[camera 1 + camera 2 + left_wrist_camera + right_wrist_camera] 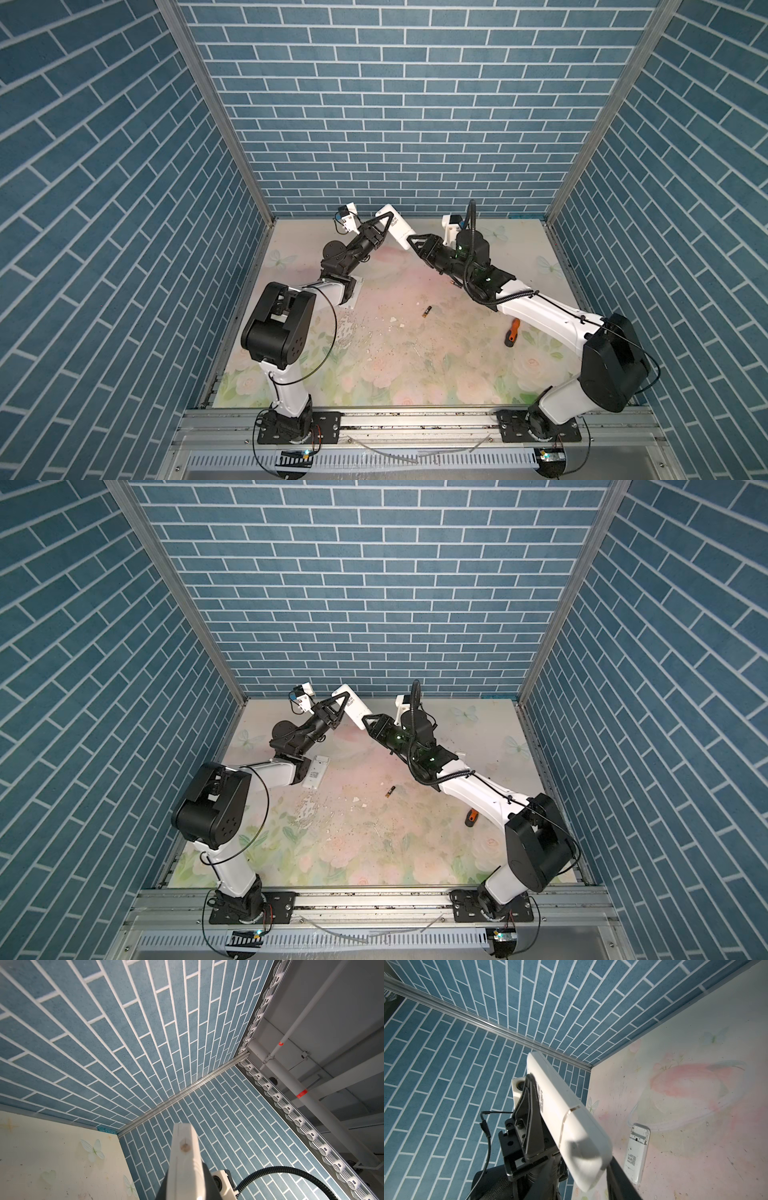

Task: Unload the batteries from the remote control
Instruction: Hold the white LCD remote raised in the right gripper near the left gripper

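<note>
Left gripper point(384, 224) is clamped on the white remote point(398, 229). It holds the remote up off the table point(415, 374) at 12 o'clock, close to the back wall point(395, 124), tilted with the upper end toward the wall. Right gripper point(415, 242) is at the remote's lower end with its jaws partly apart. The right wrist view shows that rounded end between them, but I can't tell if they're bearing on it.

One battery point(427, 311), black with a copper end, lies loose just 3 o'clock of table centre, well apart from both grippers. Another cell is partly hidden beneath the right gripper, and I can't tell if one is inside the remote.

Risks as I see them:
- The end is smooth and rounded. An off-centre pinch could squirt it out or lever the remote in the left grip, and it drops.
- Two grips on one rigid shell means any mismatch in motion strains or twists it.
- If a cell falls out up there, it bounces and rolls, maybe to the 6 o'clock edge.
- If the right forearm brushes a loose cell, it rolls toward the screwdriver point(512, 332) at 4 o'clock.
- The white flat piece point(316, 772) at 9 o'clock sits partly under the left arm, so a low retreat could sweep it.
</note>
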Robot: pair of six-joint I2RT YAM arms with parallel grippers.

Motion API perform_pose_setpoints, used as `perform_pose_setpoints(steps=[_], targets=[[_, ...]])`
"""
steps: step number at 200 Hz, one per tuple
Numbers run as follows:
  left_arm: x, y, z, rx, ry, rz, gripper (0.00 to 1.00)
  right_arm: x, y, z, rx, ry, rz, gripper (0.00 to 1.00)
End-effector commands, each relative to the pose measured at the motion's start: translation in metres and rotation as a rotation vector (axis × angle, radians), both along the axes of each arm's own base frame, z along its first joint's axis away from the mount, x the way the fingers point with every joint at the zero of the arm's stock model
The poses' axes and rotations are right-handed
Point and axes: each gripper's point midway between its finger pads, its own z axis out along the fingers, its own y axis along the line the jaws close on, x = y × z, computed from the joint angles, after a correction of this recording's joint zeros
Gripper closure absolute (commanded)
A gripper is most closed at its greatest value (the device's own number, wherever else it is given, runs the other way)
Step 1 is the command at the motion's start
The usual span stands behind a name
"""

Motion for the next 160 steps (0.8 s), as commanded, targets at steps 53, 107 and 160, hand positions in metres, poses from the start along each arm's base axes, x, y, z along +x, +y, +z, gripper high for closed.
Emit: perform_pose_setpoints(steps=[53, 107, 160], targets=[[0.004, 0.003, 0.008, 0.024, -0.051, 0.006, 1.0, -0.009, -0.002, 0.02, 0.064, -0.033, 0.014, 0.67], [0.003, 0.003, 0.003, 0.026, -0.041, 0.004, 1.0, -0.01, 0.001, 0.027, 0.086, -0.051, 0.032, 0.68], [0.003, 0.003, 0.001, 0.018, -0.038, 0.005, 1.0, -0.012, 0.005, 0.036, 0.11, -0.072, 0.053, 0.68]])
